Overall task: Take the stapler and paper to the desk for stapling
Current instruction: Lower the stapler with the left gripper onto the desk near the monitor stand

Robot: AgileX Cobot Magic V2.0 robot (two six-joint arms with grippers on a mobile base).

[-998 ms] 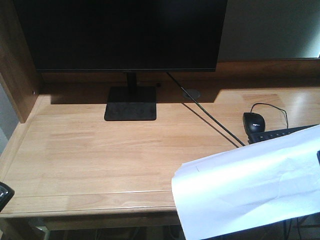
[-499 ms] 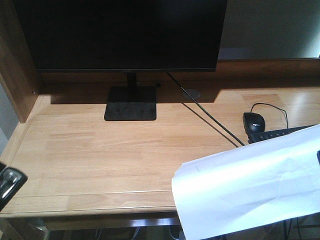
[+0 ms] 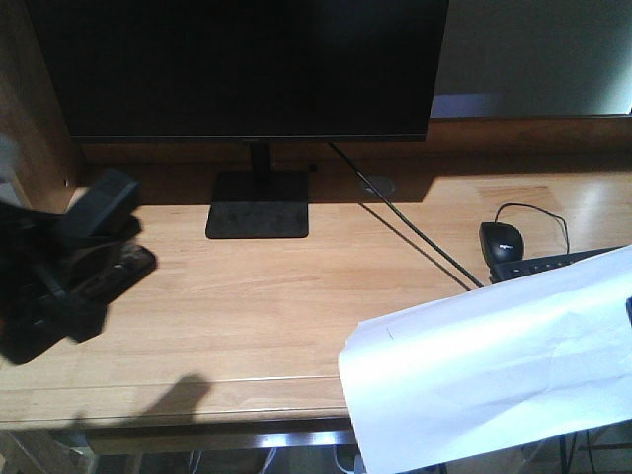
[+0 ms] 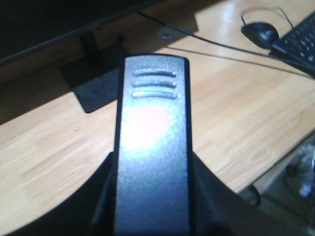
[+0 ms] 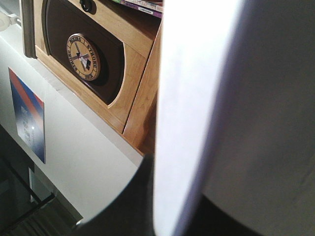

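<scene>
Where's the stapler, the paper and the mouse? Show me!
stapler (image 4: 152, 147): left wrist view, on its black top cover.
paper (image 3: 494, 365): front view, middle of the white sheet.
mouse (image 3: 501, 240): front view, on its rounded back.

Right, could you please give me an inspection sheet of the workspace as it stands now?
Surface: desk, light wood, sunlit in front and shadowed at the back.
Job's things: stapler held over the desk's left side; paper held up at the front right, overhanging the front edge.
Clutter: monitor at the back; mouse and keyboard at the right.
Grippers: left gripper shut on the stapler; right gripper shut on the paper.
Cables: monitor cable runs diagonally toward the keyboard; mouse cable loops behind the mouse.
Surroundings: wooden cabinet with a round emblem.
</scene>
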